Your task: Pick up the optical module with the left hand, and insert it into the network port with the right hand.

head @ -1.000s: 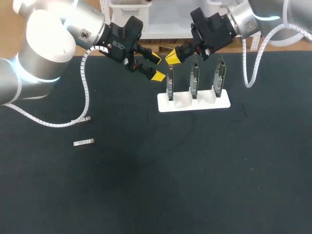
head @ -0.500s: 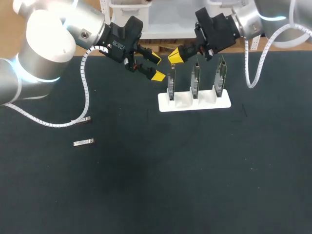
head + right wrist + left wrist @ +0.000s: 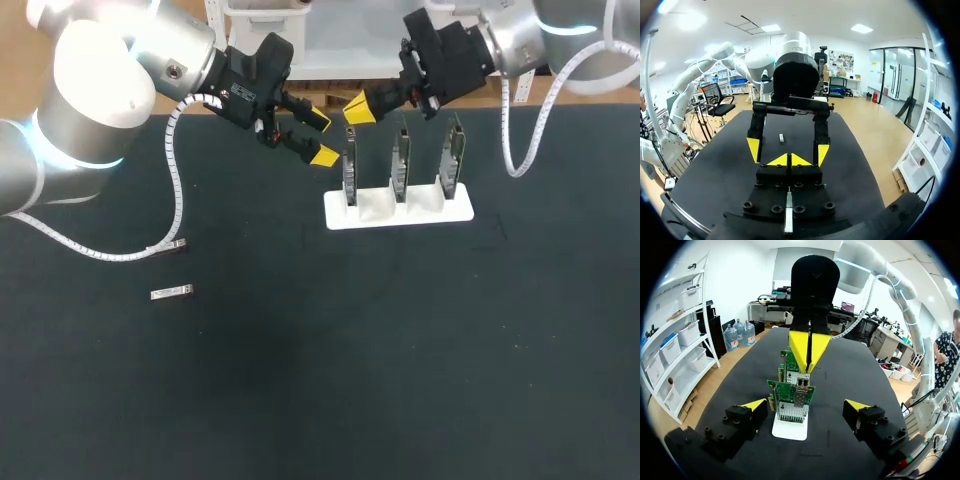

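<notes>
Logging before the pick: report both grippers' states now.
Left gripper: open, empty.
Right gripper: shut, nothing visible between its tips.

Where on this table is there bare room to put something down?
The widest bare stretch of mat is the whole near side, in front of the stand and the module. The mat right of the stand is also free. It is crowded at the stand's left card, where the left gripper and right gripper meet.
</notes>
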Tool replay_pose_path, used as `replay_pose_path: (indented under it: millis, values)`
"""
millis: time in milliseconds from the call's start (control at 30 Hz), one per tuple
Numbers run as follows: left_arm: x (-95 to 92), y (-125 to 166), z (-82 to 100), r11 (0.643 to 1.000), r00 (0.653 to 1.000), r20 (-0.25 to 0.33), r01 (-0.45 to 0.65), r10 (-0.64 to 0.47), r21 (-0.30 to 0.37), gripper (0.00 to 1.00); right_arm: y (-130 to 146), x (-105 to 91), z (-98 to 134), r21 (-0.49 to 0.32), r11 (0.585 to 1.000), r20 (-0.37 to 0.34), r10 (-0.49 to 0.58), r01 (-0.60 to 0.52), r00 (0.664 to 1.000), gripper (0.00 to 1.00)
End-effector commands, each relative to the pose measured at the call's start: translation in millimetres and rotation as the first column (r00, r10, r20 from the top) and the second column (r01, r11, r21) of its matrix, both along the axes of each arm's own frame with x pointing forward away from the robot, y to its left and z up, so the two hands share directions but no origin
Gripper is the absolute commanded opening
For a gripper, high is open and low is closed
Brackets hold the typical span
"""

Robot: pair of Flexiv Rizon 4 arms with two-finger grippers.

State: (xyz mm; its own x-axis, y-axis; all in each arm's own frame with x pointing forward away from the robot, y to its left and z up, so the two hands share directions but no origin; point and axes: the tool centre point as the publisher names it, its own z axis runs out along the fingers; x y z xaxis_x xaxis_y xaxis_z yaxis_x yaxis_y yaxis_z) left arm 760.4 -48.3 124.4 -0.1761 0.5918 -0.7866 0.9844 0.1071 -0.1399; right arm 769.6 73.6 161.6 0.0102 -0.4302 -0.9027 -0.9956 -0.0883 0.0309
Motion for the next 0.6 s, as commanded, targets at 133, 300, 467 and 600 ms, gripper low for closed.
replay_pose_path:
  millis: [133,300,467,600]
  values:
    - [-0.8,0,0.8,1.0,1.0,-0.001,-0.003,0.003,0.004,1.0,-11,-5.2,14,0.015,1.0,0.022,-0.008,0.007,1.0,0.0]
    - [-0.8,0,0.8,1.0,1.0,-0.001,-0.003,0.003,0.004,1.0,-24,-4.9,24,0.023,1.0,0.038,-0.017,0.016,0.999,0.0]
    - [-0.8,0,0.8,1.0,1.0,-0.001,-0.003,0.003,0.004,1.0,-41,-0.6,29,0.022,0.999,0.039,-0.037,0.036,0.999,0.0]
    - [-0.8,0,0.8,1.0,1.0,-0.001,-0.003,0.003,0.004,1.0,-55,1.8,33,0.021,0.999,0.025,-0.049,0.048,0.998,0.0]
